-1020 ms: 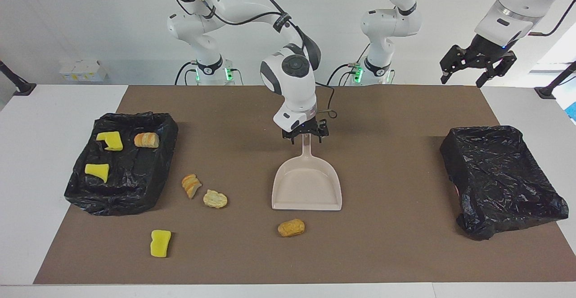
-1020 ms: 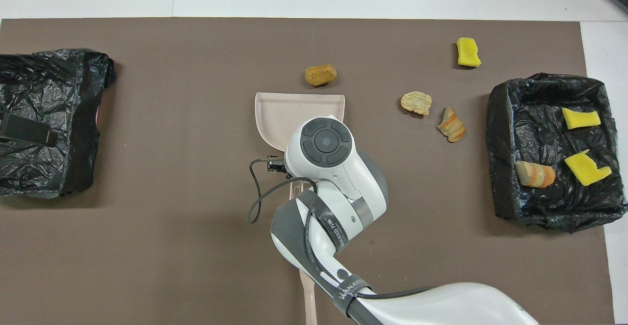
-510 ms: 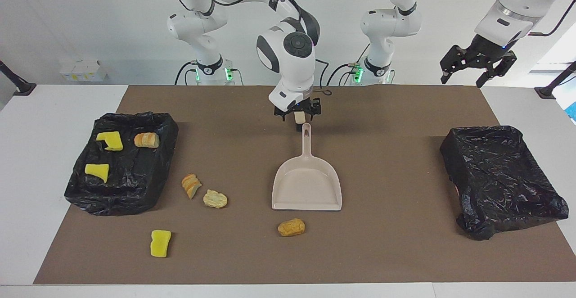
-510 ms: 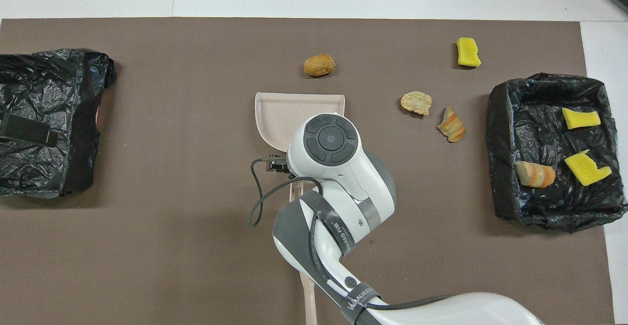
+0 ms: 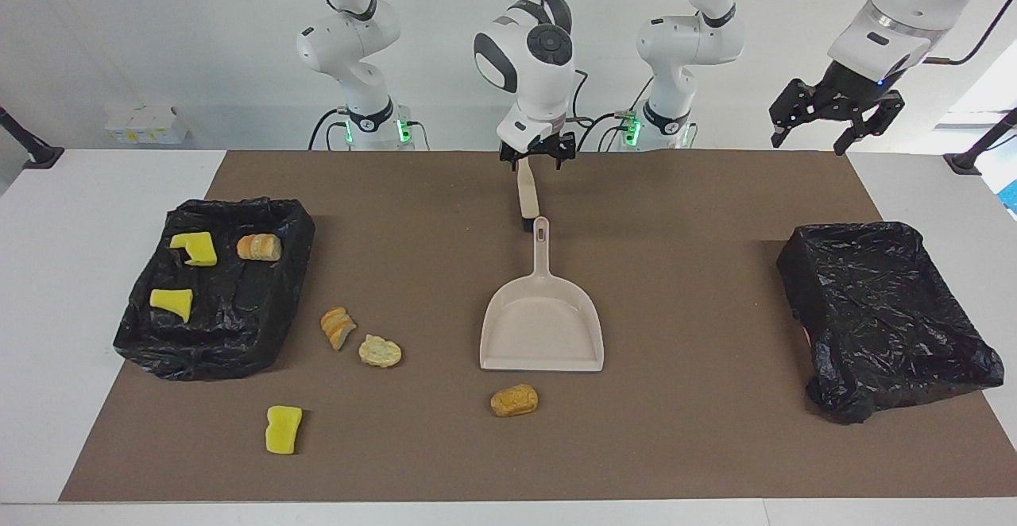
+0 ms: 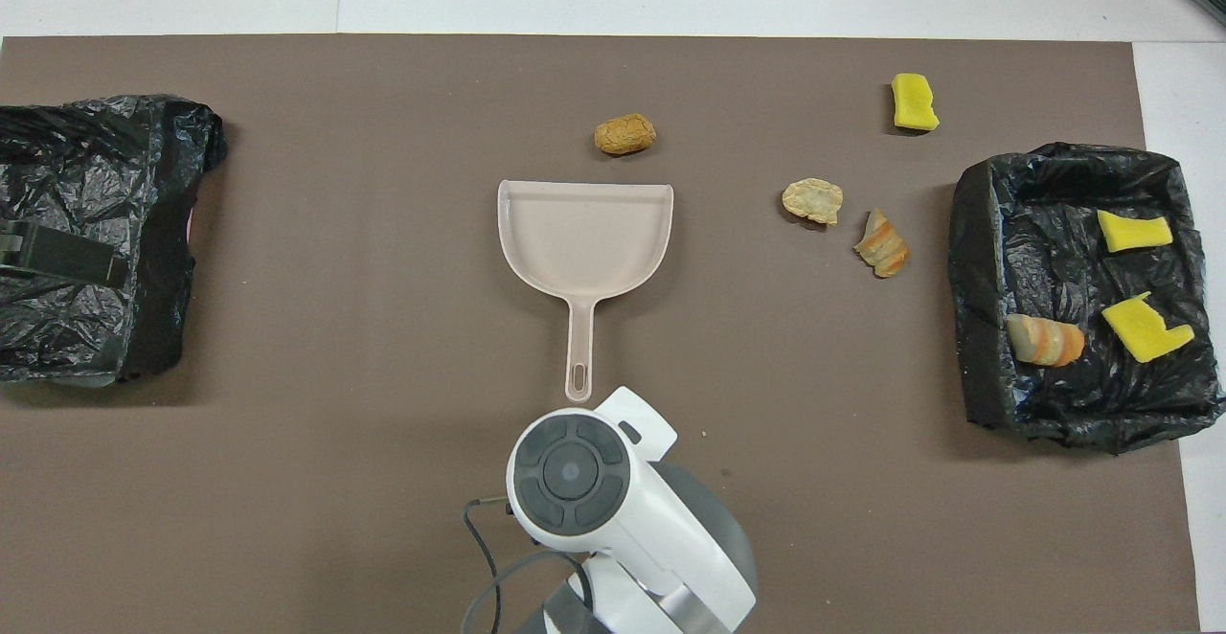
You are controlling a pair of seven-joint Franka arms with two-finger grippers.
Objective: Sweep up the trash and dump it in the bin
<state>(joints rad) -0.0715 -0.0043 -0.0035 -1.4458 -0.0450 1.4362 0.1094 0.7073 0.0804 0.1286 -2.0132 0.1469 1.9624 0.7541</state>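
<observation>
Brown matting covered the middle of a white table, and on it the trash was found in two groups. Three pieces were already lying in the black-lined bin at the right arm's end: two yellow sponge pieces and a striped bread chunk. Four were loose on the mat: a sliced orange chunk and a pale tan chunk near that bin, a yellow sponge farther from the robots, and a round brown chunk just beside the open lip of the dustpan, apart from it. A second lined bin sat at the left arm's end.

The right gripper was raised over the mat near the robots' edge and was open above a beige stick, whose dark lower end was down at the mat just beside the tip of the dustpan's handle. The left gripper was held waiting high over its end of the table, fingers spread.

The scraps were judged to be light; the sponges soft and springy, the bread-like chunks likely to roll or skid when pushed. They would better be swept than pinched. The dustpan was judged stiff, light and liable to slide on the mat, so it would best be gripped along its handle.
</observation>
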